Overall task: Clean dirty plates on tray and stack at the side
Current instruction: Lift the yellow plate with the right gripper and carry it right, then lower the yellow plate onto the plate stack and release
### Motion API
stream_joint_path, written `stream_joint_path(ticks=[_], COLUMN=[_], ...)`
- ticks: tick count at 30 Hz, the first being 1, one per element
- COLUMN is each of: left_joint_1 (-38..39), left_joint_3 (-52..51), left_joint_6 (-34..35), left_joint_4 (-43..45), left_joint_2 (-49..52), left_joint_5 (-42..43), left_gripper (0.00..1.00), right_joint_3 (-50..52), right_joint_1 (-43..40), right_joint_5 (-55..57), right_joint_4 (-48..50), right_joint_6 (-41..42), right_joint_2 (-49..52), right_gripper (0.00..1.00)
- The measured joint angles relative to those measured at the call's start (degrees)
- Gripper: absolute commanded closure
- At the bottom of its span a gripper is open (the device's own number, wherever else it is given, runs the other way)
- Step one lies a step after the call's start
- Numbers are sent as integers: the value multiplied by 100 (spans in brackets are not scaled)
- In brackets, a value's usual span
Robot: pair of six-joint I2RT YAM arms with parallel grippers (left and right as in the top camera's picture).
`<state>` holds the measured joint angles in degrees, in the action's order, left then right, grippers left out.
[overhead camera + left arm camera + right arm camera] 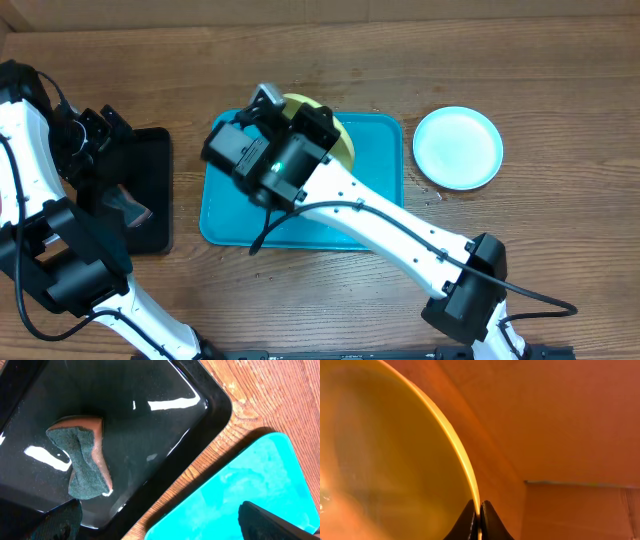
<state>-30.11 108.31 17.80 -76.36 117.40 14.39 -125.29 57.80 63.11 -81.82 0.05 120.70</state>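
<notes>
My right gripper [479, 519] is shut on the rim of the yellow-green rimmed plate [395, 460] and holds it tilted up on edge over the back of the turquoise tray [375, 165]. The plate's edge [343, 140] shows past the arm in the overhead view. The light blue plate [458, 148] lies flat on the table to the right of the tray. My left gripper [160, 525] is open and empty, above the black tray.
A narrow black tray [150, 190] stands left of the turquoise tray. In it lies a bent sponge with a dark green scouring face [82, 460]. The black tray's corner [210, 405] is wet and glossy. The right arm [390, 225] crosses the turquoise tray.
</notes>
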Motion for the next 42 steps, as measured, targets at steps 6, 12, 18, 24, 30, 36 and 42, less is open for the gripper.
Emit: stream_joint_path(ticks=[6, 12, 18, 24, 30, 36, 42], left_joint_1=[0, 0, 0, 0, 0, 0, 0], left_joint_3=[0, 0, 0, 0, 0, 0, 0], left_joint_6=[0, 0, 0, 0, 0, 0, 0], left_joint_4=[0, -17, -20, -26, -35, -9, 68], left_joint_2=[0, 0, 0, 0, 0, 0, 0], left_joint_5=[0, 0, 0, 0, 0, 0, 0], left_gripper=[0, 0, 0, 0, 0, 0, 0], right_joint_3=[205, 581, 721, 1003, 1003, 1003, 1003], right_joint_1=[136, 31, -260, -1552, -3147, -5357, -6485], right_joint_5=[-776, 575, -216, -881, -3438, -5643, -6874], right_joint_4=[894, 599, 857, 221, -55, -431, -691], right_joint_6=[140, 122, 262, 1196, 1453, 1147, 496], right_joint_2=[0, 2, 2, 4, 0, 0, 0], right_gripper=[96, 96, 96, 96, 96, 96, 96])
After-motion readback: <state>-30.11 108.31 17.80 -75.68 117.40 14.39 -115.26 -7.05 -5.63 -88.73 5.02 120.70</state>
